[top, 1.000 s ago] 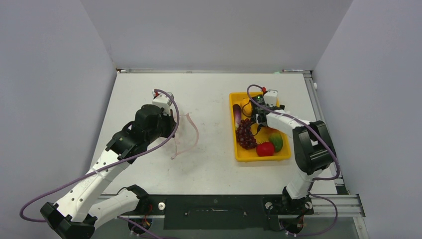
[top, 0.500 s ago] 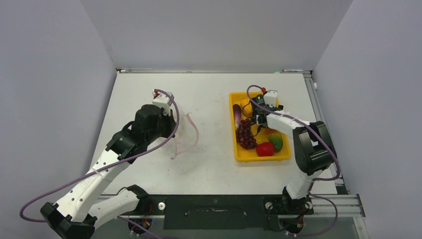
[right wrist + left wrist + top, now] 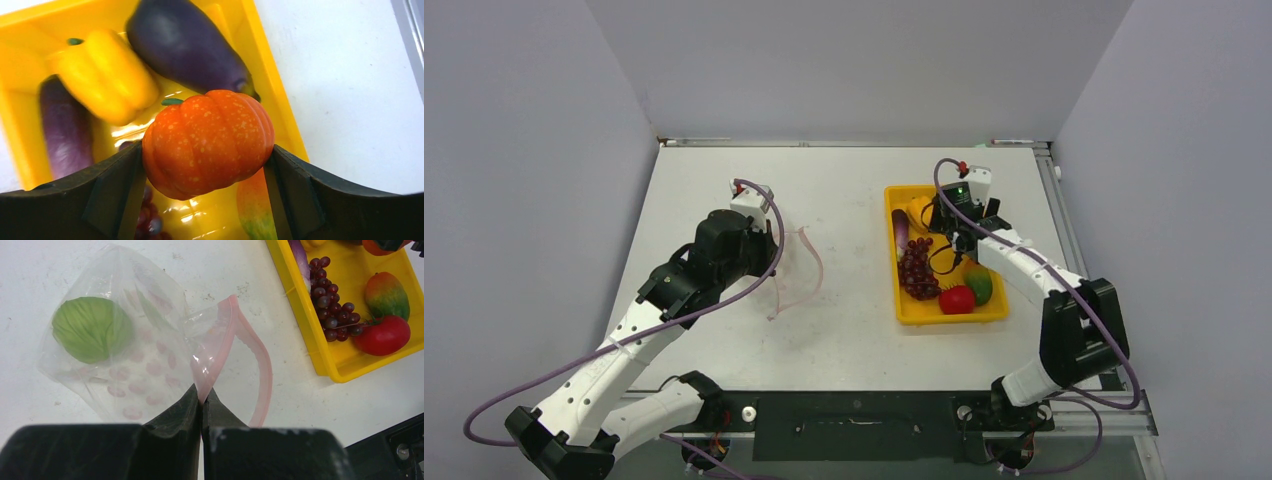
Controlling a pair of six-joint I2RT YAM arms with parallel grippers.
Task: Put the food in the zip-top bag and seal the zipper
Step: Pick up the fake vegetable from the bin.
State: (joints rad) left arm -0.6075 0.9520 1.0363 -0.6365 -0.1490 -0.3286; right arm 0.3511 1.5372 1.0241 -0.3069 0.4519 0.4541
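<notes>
High view over the table (image 3: 844,200), wrist views close, facing down, all sharing the yellow tray (image 3: 951,318)

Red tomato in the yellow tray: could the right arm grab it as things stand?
Probably not right away. Its fingers are clamped around an orange pumpkin above the yellow tray, so they have no room. The red tomato itself lies uncovered beside the grapes, so once emptied, yes.
</notes>
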